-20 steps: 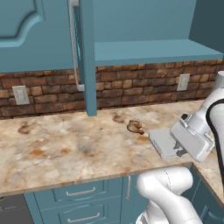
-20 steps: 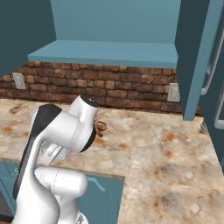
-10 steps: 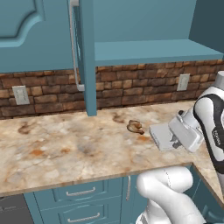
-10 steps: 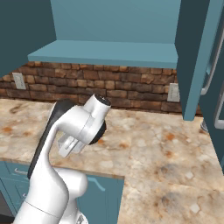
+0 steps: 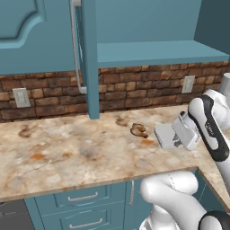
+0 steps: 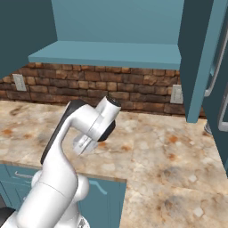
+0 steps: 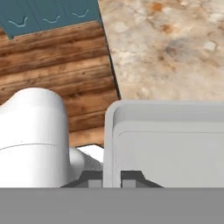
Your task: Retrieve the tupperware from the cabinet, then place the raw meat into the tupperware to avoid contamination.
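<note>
Hand view: tool pinching tupperware rim; left base view: raw meat.

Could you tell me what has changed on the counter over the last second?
The gripper, still shut on the tupperware, has carried it left in the left base view, toward the raw meat; the container remains tilted in the grip. The raw meat has not moved on the counter, and the cabinet door stays open.
</note>
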Tool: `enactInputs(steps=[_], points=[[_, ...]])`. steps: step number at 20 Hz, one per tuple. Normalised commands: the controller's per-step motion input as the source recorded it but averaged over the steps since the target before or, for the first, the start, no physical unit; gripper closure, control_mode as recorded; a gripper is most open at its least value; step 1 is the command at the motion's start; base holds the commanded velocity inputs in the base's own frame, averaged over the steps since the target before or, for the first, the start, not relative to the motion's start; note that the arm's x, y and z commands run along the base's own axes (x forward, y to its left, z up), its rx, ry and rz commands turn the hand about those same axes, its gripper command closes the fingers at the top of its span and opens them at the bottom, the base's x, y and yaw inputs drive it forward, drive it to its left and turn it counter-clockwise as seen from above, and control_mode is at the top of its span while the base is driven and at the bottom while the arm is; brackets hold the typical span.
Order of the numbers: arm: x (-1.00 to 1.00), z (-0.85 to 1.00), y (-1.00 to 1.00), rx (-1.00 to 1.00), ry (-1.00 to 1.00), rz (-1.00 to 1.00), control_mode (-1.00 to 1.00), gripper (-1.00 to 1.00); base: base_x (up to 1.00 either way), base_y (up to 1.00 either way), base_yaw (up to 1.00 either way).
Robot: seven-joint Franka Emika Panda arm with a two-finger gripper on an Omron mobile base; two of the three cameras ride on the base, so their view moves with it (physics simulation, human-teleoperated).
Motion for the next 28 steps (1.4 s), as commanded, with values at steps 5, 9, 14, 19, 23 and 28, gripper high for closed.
enactInputs(steps=[5,9,14,19,23,28], points=[[0.45,-0.38,-0.12,-0.05,-0.05,-0.07,-1.00,1.00,0.00,0.00,0.00],[0.42,-0.27,-0.23,-0.05,-0.01,-0.05,-1.00,1.00,0.00,0.00,0.00],[0.41,-0.20,-0.28,-0.03,0.00,-0.04,-1.00,1.00,0.00,0.00,0.00],[0.47,-0.22,-0.23,-0.01,0.00,-0.02,-1.00,1.00,0.00,0.00,0.00],[0.49,-0.32,-0.07,0.00,0.00,0.00,-1.00,1.00,0.00,0.00,0.00],[0.50,-0.37,-0.04,0.00,0.00,0.00,-1.00,1.00,0.00,0.00,0.00]])
